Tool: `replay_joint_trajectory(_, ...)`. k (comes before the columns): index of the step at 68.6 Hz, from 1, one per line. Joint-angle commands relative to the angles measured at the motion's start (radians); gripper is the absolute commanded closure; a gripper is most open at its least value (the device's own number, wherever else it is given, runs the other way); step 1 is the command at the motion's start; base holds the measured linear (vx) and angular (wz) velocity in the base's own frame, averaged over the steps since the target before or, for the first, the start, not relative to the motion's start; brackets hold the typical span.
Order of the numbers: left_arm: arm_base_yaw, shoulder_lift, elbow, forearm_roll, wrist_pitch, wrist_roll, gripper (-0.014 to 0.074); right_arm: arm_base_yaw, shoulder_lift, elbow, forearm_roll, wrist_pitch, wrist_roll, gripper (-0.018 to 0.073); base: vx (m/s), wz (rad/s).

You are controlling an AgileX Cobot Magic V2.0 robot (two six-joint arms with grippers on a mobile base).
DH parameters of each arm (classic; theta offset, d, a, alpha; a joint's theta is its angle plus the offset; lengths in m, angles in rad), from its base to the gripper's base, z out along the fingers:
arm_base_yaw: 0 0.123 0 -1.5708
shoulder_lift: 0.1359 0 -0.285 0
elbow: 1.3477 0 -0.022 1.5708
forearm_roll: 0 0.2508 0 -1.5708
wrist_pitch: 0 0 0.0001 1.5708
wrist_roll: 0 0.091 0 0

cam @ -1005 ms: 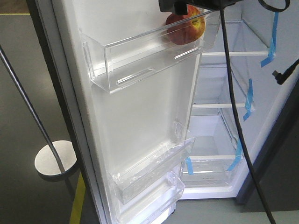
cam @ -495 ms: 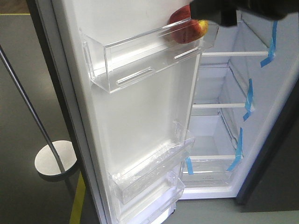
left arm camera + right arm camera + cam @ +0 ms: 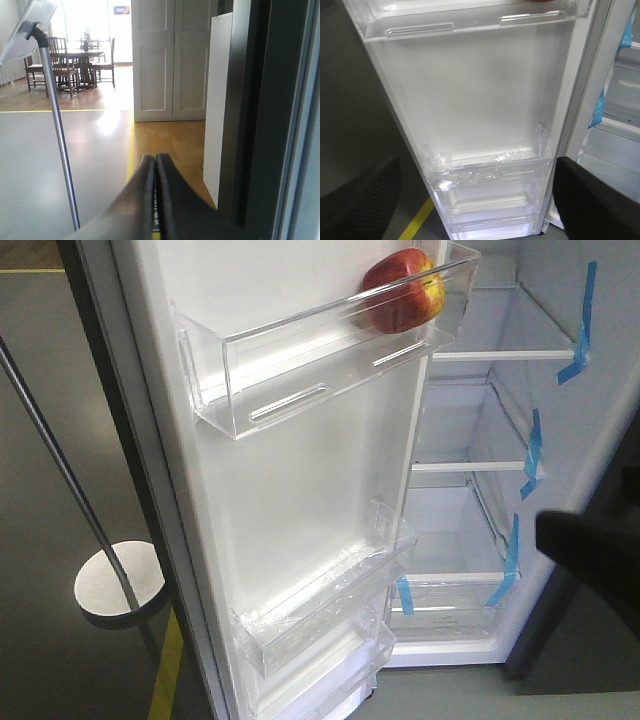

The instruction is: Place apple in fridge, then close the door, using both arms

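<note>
The red apple with its yellow patch lies free in the top clear bin of the open fridge door. The fridge stands open to the right, white inside, with blue tape on its glass shelves. My right gripper is open and holds nothing. Its two black fingers frame the door's lower bins. A blurred black part of the right arm shows at the right edge. My left gripper is shut on nothing, beside the door's dark outer edge.
A thin metal pole on a round base stands left of the door, also seen as the pole in the left wrist view. A yellow floor line runs below. White panelled room doors stand behind.
The right gripper, which hung over the apple at the top bin, has let it go and dropped down and to the right. The apple stays in the bin.
</note>
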State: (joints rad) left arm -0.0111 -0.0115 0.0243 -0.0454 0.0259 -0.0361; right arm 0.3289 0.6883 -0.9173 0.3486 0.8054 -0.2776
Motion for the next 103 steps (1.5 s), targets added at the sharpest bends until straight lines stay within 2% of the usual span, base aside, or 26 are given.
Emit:
replay_joint_trajectory(1, 0.0, -0.015, 0.012, -0.01, -0.074, -0.009, 0.0603, 0.0, -0.099, 0.06, 0.044, -0.044, -0.001, -0.0027, 0.0, 0.0)
replay_joint_trajectory(12, 0.0, -0.015, 0.012, -0.01, -0.074, -0.009, 0.0603, 0.0, -0.26, 0.186, 0.093, 0.0, -0.001, -0.0027, 0.0, 0.0)
replay_joint_trajectory(22, 0.0, -0.015, 0.012, -0.01, -0.074, -0.009, 0.0603, 0.0, -0.363, 0.273, 0.097, 0.037, -0.001, -0.0027, 0.0, 0.0)
replay_joint_trajectory(39, 0.0, -0.015, 0.012, -0.01, -0.074, -0.009, 0.0603, 0.0, -0.428, 0.372, 0.139, 0.142, 0.001, -0.0027, 0.0, 0.0)
replay_joint_trajectory(80, 0.0, -0.015, 0.012, -0.01, -0.114, -0.009, 0.0603, 0.0, -0.428, 0.377, 0.139, 0.157, 0.001, -0.0027, 0.0, 0.0)
replay_joint_trajectory(87, 0.0, -0.014, 0.012, -0.012, -0.142, -0.053, 0.0603, 0.0, -0.428, 0.377, 0.139, 0.157, 0.001, -0.0027, 0.0, 0.0)
replay_joint_trajectory(95, 0.0, -0.014, -0.007, -0.012, -0.224, -0.095, 0.0603, 0.0, -0.428, 0.377, 0.139, 0.157, 0.001, -0.0027, 0.0, 0.0)
replay_joint_trajectory(103, 0.0, 0.002, -0.082, -0.012, -0.202, -0.108, 0.0603, 0.0, -0.428, 0.377, 0.139, 0.157, 0.001, -0.0027, 0.0, 0.0)
